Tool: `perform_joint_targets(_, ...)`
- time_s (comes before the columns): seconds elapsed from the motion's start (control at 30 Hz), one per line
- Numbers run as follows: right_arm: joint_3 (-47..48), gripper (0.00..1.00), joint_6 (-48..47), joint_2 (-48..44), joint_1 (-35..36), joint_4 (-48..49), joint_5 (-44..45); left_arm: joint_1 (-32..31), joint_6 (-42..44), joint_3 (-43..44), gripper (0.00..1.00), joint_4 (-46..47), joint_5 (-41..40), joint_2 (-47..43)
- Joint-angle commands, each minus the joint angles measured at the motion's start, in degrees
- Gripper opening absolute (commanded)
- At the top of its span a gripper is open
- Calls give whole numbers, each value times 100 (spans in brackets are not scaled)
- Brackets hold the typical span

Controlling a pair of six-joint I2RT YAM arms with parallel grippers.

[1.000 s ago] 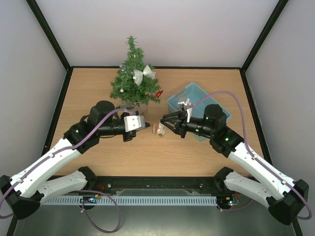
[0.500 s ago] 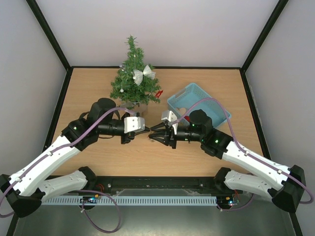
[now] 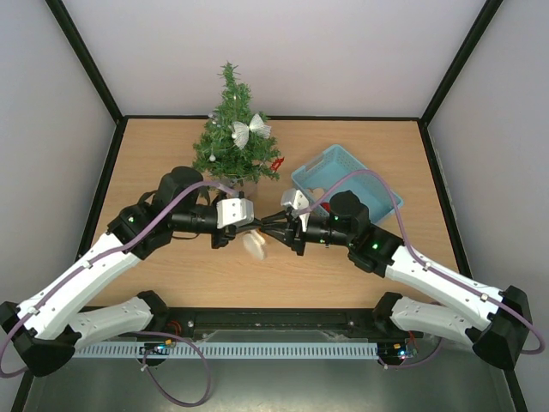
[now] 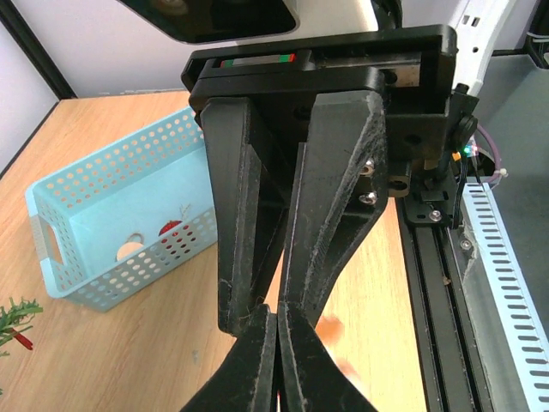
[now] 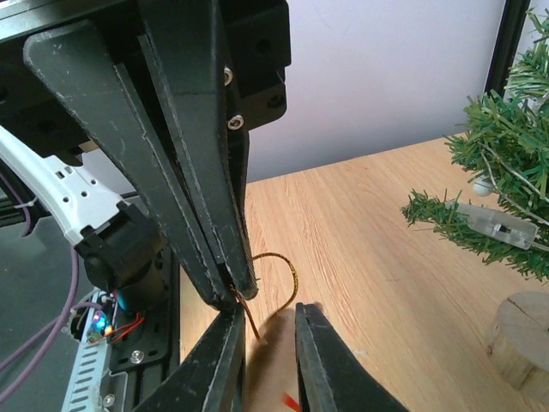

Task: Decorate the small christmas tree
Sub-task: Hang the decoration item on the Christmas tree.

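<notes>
My left end effector (image 3: 252, 225) pinches the gold thread loop (image 5: 290, 276) of a pale blurred ornament (image 3: 255, 245); the right end effector (image 3: 268, 223) — tip to tip — gapes slightly. The bushy dark green christmas tree (image 3: 233, 137) stands just beyond both.

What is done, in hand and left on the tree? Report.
Done: the small green christmas tree wears a silver bow. In hand: the left gripper pinches the gold loop of a pale ornament, right gripper open beside it. Left: hang it, then the ornaments in the perforated blue basket.
</notes>
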Motion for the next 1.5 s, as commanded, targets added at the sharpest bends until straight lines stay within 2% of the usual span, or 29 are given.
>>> perform_joint_targets(0.0, -94, 17, 56, -23, 48, 416, 45, 7, -152, 210, 2, -79, 10, 66)
perform_joint_targets(0.13, -142, 24, 30, -71, 62, 399, 28, 9, -202, 262, 2, -67, -66, 81)
perform_joint_targets(0.27, -162, 24, 12, -43, 91, 429, 86, 14, -260, 315, 2, -47, -75, 100)
perform_joint_targets(0.4, -150, 17, 14, 42, 113, 474, 225, 15, -316, 351, 2, -20, -60, 132)
perform_joint_targets(0.53, -151, 4, -39, 64, 127, 471, 321, 11, -318, 373, 2, -21, -90, 147)
perform_joint_targets(0.9, -219, 2, 21, -52, 134, 205, 565, 10, 8, 307, 2, 32, -165, 70)
perform_joint_targets(0.93, -228, 2, 69, -67, 137, 183, 693, 13, -65, 303, 4, 97, -252, 55)
perform_joint_targets(1.0, -225, 2, 254, -93, 131, 165, 1021, 20, -314, 249, 18, 372, -544, -15)
perform_joint_targets(1.07, -225, 2, 660, -107, 130, 281, 1360, 7, -485, 110, 24, 605, -774, -158)
perform_joint_targets(1.13, -172, 2, 1221, -95, 136, 404, 1613, 7, -730, -120, 41, 942, -1120, -377)
perform_joint_targets(1.23, -71, 2, 2193, -80, 132, 496, 1900, 7, -959, -487, 58, 1317, -1574, -823)
perform_joint_targets(1.47, -131, 2, 4275, 9, 134, 987, 2599, 8, -1255, -1433, 56, 2035, -1846, -1509)
